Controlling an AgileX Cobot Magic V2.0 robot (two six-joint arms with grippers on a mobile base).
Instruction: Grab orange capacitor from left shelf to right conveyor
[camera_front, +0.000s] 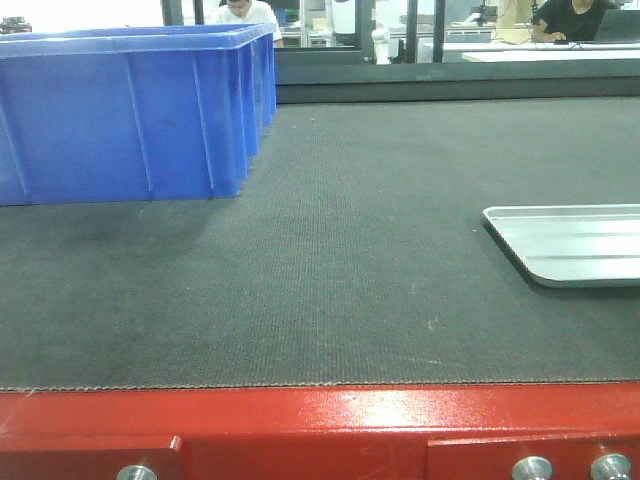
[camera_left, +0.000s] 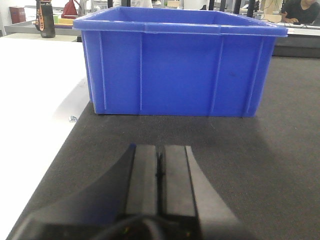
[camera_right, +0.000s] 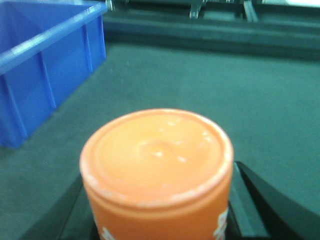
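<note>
Capacitor (camera_right: 156, 165) is clamped between jaws of the right gripper (camera_right: 161, 212), right of the bin (camera_right: 40, 65); jaws of the left gripper (camera_left: 160, 160) are pressed together, empty, facing the bin.

Matt woven belt (camera_front: 350, 250), glossy metal edge (camera_front: 300, 415), smooth plastic bin (camera_front: 120, 120), shiny metal tray (camera_front: 580, 245), smooth orange capacitor (camera_right: 155, 155), my matt left fingers (camera_left: 142, 185)

Front view: placed low at the red front edge (camera_front: 320, 410), faced far across the conveyor belt (camera_front: 350, 250) | Left wrist: aimed level at the near blue bin (camera_left: 175, 70) | Right wrist: held close above the orange capacitor (camera_right: 157, 160) | Shared: bin, belt.
</note>
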